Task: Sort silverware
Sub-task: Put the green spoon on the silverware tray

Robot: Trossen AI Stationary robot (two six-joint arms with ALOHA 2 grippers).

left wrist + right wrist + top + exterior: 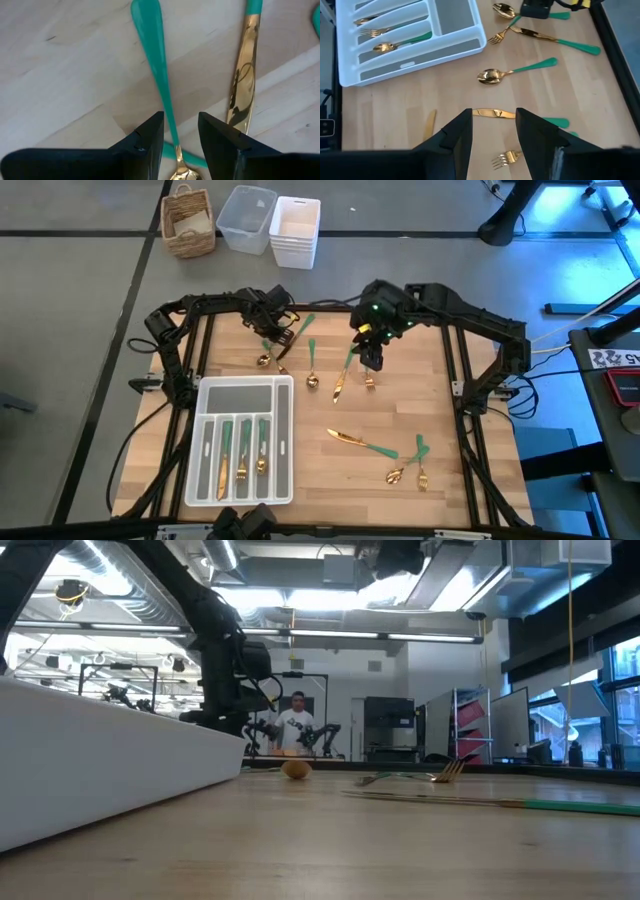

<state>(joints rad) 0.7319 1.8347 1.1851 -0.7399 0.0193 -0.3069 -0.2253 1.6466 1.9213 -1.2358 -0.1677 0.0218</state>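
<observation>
Light wooden tabletop (440, 410). Nearest edge, left side: white plastic compartmented tray (283, 442), holding a gold-bladed knife (222, 468), a gold fork (242, 460) and a gold spoon (262, 453), each with a slim green handle, one per slot, side by side. Wide cross slot at tray's far end bare.

Near right: loose cluster of gold-and-green silverware: long knife (357, 440), spoon (400, 471), fork (421, 465), last two touching or crossing.

Mid-table: spoon (312, 368), knife (342, 376) and fork (369, 380) lying close together, handles pointing away.

Right tool (372, 358) above this group, fingers (455, 135) released with a clear gap; fork tines (505, 159) and knife blade (493, 114) seen between and beyond them.

Far left: left tool (283, 340) low over a crossed pair, fingers (150, 132) parted and straddling a slim green spoon handle (155, 60), not clenched; gold knife blade (241, 85) just beside. Small spoon (266, 357) near.

Beyond tabletop: wicker basket (190, 222), clear plastic bin (247, 218), white bin (296, 230).
</observation>
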